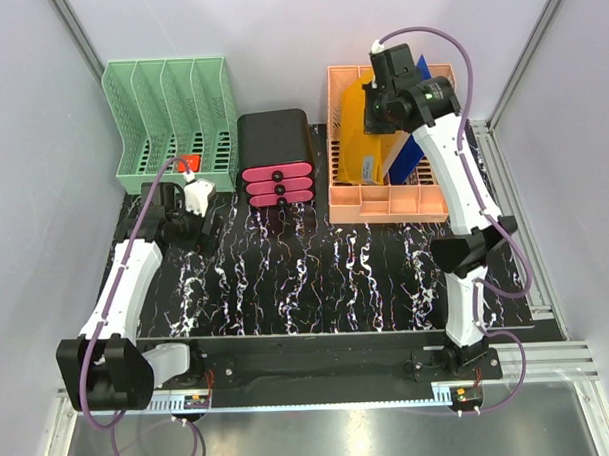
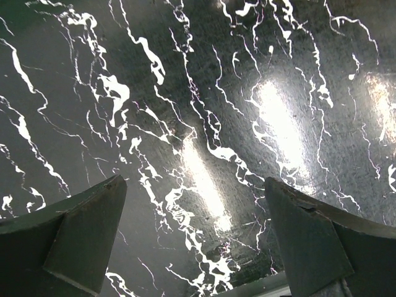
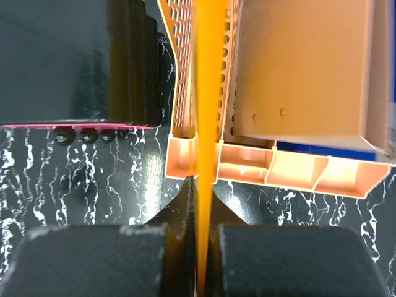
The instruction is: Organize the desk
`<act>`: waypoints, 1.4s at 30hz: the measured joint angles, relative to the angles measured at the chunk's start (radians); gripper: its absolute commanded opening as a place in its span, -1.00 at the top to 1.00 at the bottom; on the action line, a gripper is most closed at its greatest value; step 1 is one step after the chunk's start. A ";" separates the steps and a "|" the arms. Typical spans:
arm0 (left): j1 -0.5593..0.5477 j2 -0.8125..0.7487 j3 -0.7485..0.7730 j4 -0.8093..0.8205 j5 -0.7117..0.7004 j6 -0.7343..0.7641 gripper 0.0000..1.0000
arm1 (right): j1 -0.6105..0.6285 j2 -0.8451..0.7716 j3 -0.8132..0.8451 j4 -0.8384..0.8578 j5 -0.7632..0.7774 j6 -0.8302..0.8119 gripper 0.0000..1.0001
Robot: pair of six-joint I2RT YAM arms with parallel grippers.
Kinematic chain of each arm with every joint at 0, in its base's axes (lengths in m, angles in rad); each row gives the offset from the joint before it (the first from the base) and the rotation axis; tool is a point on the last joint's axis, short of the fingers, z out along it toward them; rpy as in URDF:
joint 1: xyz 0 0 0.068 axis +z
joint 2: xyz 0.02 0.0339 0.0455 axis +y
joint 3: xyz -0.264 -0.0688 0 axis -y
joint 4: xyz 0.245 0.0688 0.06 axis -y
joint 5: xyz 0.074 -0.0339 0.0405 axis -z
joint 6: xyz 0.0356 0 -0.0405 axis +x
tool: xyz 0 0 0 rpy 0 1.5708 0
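**Right gripper pinching an orange folder at the far-right peach rack; left gripper spread wide over the desk.**

My right fingers are pressed together on the folder's thin edge, and it runs edge-on into the rack's left side. I can't tell which slot it sits in. A blue folder lies just right of it. My left jaws hold nothing, near the green rack and the black drawer unit. The black marbled desk lies under both arms, with bare surface from the racks to its near rail.
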 measured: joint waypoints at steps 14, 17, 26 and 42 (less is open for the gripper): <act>0.000 0.008 -0.020 0.008 0.000 0.000 -0.98 | -0.069 0.161 0.064 0.038 -0.119 0.000 0.86; 0.000 0.008 -0.020 0.008 0.000 0.000 -0.98 | -0.085 0.194 0.079 0.042 -0.155 0.013 0.25; 0.000 0.006 -0.035 0.008 0.004 0.000 -0.98 | -0.093 0.187 0.068 0.119 -0.183 0.014 -0.96; 0.000 0.006 -0.035 0.008 0.039 -0.005 -0.98 | -0.092 -0.376 -0.543 0.358 -0.095 0.006 -0.99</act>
